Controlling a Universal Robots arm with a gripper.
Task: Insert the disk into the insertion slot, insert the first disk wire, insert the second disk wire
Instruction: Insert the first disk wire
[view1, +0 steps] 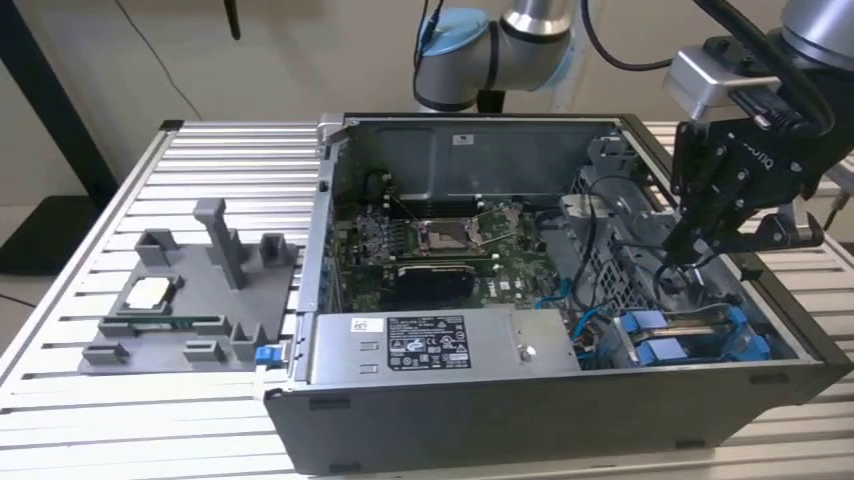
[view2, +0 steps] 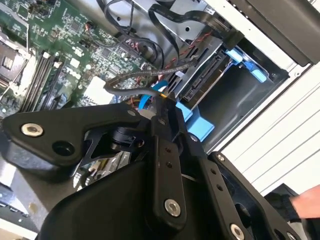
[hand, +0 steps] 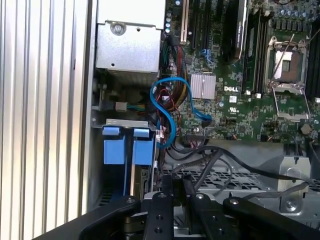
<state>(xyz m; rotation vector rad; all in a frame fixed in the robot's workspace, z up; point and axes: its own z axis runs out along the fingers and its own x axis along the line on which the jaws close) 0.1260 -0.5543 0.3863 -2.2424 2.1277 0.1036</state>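
The disk (view1: 693, 323) lies in its blue carrier inside the insertion slot (view1: 747, 345), at the front corner of the open computer case on the exterior view's right. In the second wrist view the disk's edge (view2: 207, 75) shows between blue clips. My gripper (view1: 683, 250) hangs inside the case just behind the slot. Its fingers (view2: 162, 102) are pressed together on the end of a black disk wire (view2: 130, 77) that loops over the motherboard. A blue disk wire (hand: 170, 115) curls beside the blue carrier (hand: 122, 150); the fingers (hand: 167, 187) stand close to it.
A grey power-supply box (view1: 427, 345) fills the case's front. The motherboard (view1: 441, 240) lies behind it, with loose black cables (view1: 627, 250) beside the gripper. On the exterior view's left, a grey fixture tray (view1: 187, 320) with upright posts sits on the slatted table (view1: 80, 400).
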